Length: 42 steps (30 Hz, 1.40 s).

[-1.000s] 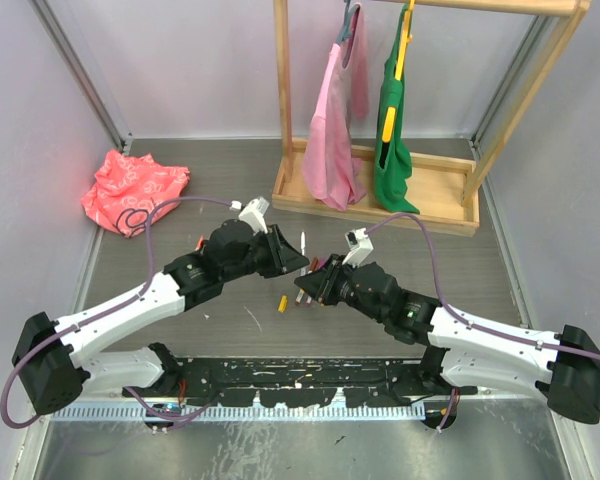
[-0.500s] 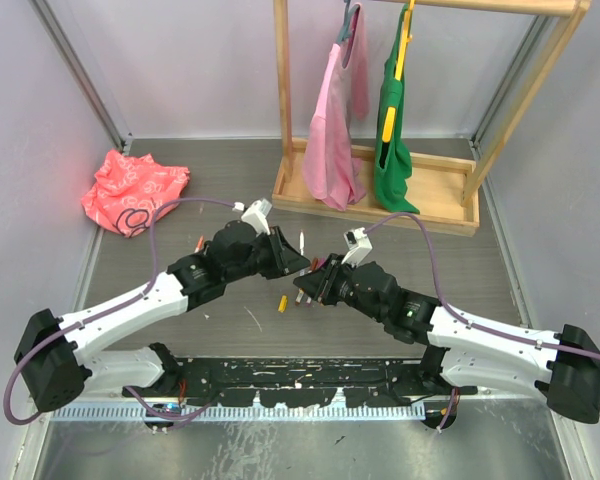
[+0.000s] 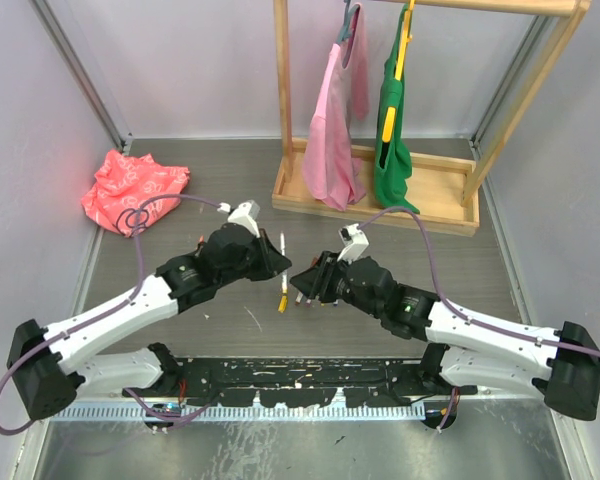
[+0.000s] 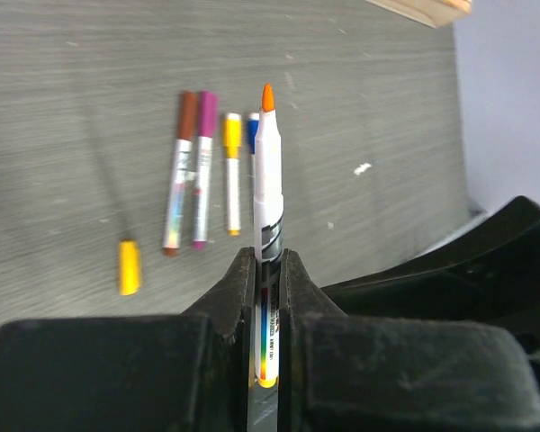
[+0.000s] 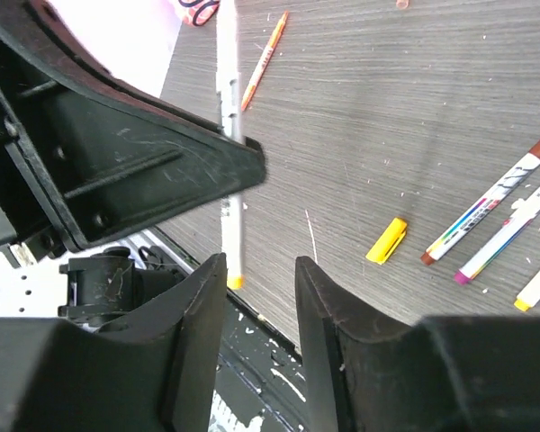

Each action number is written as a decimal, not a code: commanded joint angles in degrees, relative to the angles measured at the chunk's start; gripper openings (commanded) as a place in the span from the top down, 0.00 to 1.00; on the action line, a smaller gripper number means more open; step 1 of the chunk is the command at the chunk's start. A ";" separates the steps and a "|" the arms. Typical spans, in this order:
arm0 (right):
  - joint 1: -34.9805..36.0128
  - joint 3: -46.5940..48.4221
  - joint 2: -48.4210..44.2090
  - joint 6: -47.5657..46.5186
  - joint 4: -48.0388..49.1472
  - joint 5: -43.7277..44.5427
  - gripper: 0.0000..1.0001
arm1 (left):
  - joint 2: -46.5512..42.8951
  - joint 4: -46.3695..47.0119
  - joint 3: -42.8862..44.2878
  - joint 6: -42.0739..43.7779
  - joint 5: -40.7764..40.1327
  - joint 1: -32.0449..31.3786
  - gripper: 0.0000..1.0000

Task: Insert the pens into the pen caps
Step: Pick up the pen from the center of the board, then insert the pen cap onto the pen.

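Note:
My left gripper (image 3: 277,262) (image 4: 266,256) is shut on a white-barrelled pen (image 4: 267,180) with a bare orange tip and holds it above the table. This pen also shows in the top view (image 3: 283,244) and the right wrist view (image 5: 227,117). My right gripper (image 3: 302,283) (image 5: 259,265) is open and empty, close to the right of the left one. Under the grippers lie a brown-ended pen (image 4: 180,171), a purple pen (image 4: 201,166), a yellow pen (image 4: 232,171) and a blue one (image 4: 252,135), mostly hidden. A loose yellow cap (image 4: 129,266) (image 5: 387,240) lies beside them.
Another orange pen (image 5: 264,58) (image 3: 199,243) lies apart to the left. A crumpled red cloth (image 3: 132,188) lies at the back left. A wooden rack (image 3: 380,195) with pink and green garments stands at the back right. A black rail (image 3: 300,385) runs along the near edge.
My left gripper has moved a little to the left with the pen, away from my right gripper. The right gripper has stayed in place and is opening.

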 commanded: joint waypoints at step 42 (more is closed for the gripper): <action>2.19 36.68 51.41 -24.00 -29.29 9.52 0.56 | -32.76 -43.19 7.18 25.01 -29.31 8.27 1.00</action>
